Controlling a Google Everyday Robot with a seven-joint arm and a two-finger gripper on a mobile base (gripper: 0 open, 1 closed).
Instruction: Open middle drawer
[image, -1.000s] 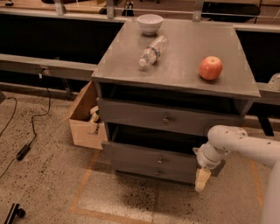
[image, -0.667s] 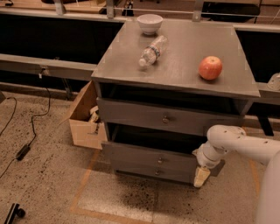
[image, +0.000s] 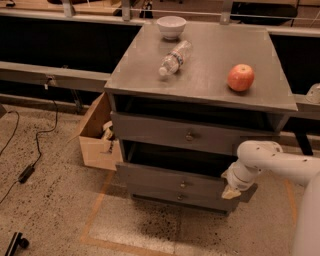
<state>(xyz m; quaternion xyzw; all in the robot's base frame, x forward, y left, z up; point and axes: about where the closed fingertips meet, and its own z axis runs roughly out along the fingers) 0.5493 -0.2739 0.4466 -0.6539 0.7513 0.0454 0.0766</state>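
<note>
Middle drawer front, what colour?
The middle drawer is plain grey, clearest in the camera view; the gripper is at its right end.

middle drawer (image: 155, 177) grey | apple (image: 240, 77) red | bowl (image: 171, 26) white | floor (image: 50, 210) speckled beige | jaws cream, at drawer's right end

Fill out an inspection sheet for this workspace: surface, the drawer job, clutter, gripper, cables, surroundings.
Surface: grey cabinet top, flat, carrying three loose items.
Job's things: middle drawer, front appears drawn out a little, with a dark gap above it and a small knob at its centre.
Clutter: white bowl at the back edge; plastic bottle lying on its side; red apple towards the right.
Grippers: gripper at the right end of the middle drawer's front, away from the knob.
Cables: black cable with an inline block, on the floor at left.
Surroundings: open cardboard box beside the cabinet's left side; orange tape lines on the speckled floor.
</note>
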